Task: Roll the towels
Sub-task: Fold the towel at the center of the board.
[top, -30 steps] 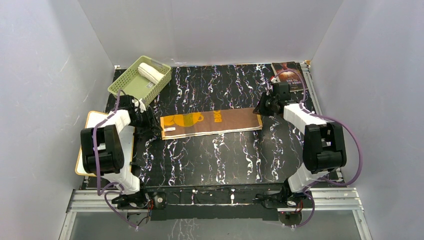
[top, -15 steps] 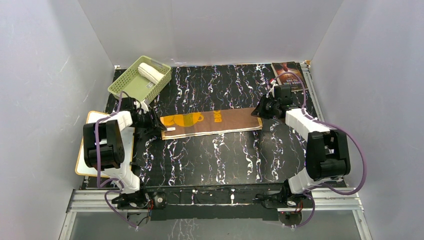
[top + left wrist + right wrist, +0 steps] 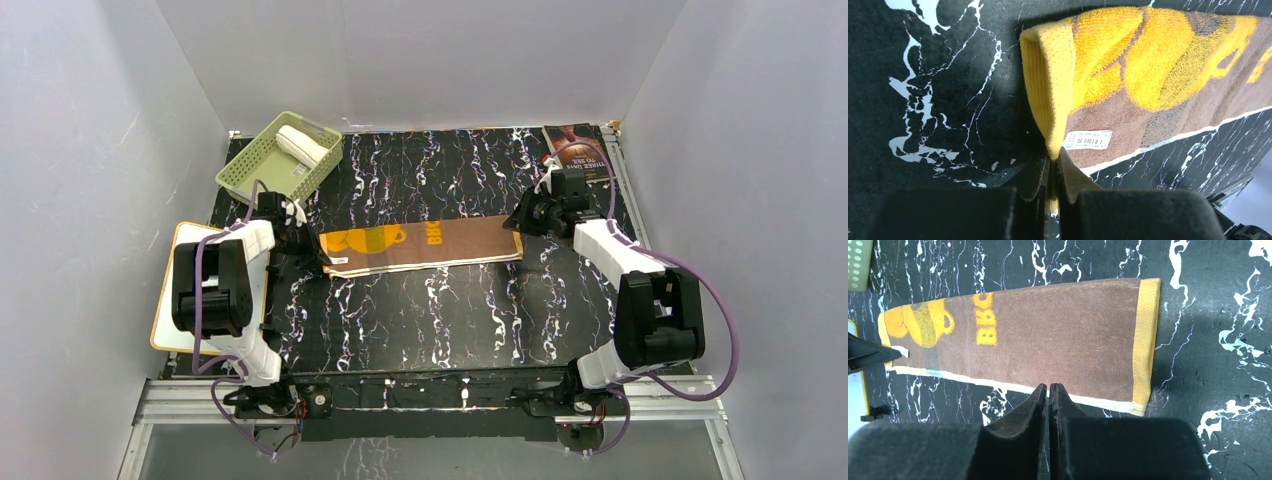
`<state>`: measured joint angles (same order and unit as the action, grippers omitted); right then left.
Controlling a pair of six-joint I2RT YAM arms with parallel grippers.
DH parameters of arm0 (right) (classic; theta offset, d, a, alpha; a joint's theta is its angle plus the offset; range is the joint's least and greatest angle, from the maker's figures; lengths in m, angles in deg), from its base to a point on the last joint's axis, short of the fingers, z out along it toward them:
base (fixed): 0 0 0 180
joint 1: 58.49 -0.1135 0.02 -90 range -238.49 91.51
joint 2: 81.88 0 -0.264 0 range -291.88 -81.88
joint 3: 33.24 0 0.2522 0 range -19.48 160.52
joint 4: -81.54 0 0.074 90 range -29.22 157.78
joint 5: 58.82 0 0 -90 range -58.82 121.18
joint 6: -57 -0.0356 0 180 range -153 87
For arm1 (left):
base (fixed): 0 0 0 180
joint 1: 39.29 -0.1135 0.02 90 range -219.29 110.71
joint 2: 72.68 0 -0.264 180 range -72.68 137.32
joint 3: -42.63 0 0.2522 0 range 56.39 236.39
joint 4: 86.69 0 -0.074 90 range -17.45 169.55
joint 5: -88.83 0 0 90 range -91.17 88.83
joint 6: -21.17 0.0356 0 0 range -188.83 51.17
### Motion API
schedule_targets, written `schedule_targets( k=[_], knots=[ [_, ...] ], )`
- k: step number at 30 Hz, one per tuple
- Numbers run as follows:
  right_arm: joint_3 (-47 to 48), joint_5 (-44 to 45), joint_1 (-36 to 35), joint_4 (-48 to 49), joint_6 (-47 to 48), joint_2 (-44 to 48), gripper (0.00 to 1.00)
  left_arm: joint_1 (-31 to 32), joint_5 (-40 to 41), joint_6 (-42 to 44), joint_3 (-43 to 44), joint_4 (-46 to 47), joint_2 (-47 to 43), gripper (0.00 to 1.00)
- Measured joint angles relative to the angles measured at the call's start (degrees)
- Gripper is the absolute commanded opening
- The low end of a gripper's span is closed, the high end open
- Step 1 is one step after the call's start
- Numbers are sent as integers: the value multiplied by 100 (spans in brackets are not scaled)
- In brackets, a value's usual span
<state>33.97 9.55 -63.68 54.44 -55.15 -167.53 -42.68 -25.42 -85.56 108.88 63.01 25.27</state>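
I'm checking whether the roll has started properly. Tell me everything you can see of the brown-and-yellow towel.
The brown-and-yellow towel is a long terry strip lying nearly flat across the middle of the black marbled table. It has a brown face, a mustard cup motif and letters, yellow end hems, a cream stripe along the near edge and a white barcode label. Its left end is curled up and over, with a corner pinched in the shut left tool. The rest is unrolled.

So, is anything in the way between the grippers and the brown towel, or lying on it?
Nothing visible. The left gripper pinches the brown towel at its yellow end, the shut right gripper is at the other end, and nothing lies on the cloth.
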Motion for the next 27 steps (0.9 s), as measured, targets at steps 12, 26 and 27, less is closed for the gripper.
schedule_targets(
  k=[12,26,27],
  knots=[
    [-96,94,-26,-57,-4,131,4,59,2055,254,337,-1027,-341,0],
    [28,774,-258,-654,-72,105,8,964,4631,1113,1716,-2011,-846,0],
    [50,785,-258,-667,-74,94,8,1198,4634,1102,1904,-2144,-800,0]
  ],
)
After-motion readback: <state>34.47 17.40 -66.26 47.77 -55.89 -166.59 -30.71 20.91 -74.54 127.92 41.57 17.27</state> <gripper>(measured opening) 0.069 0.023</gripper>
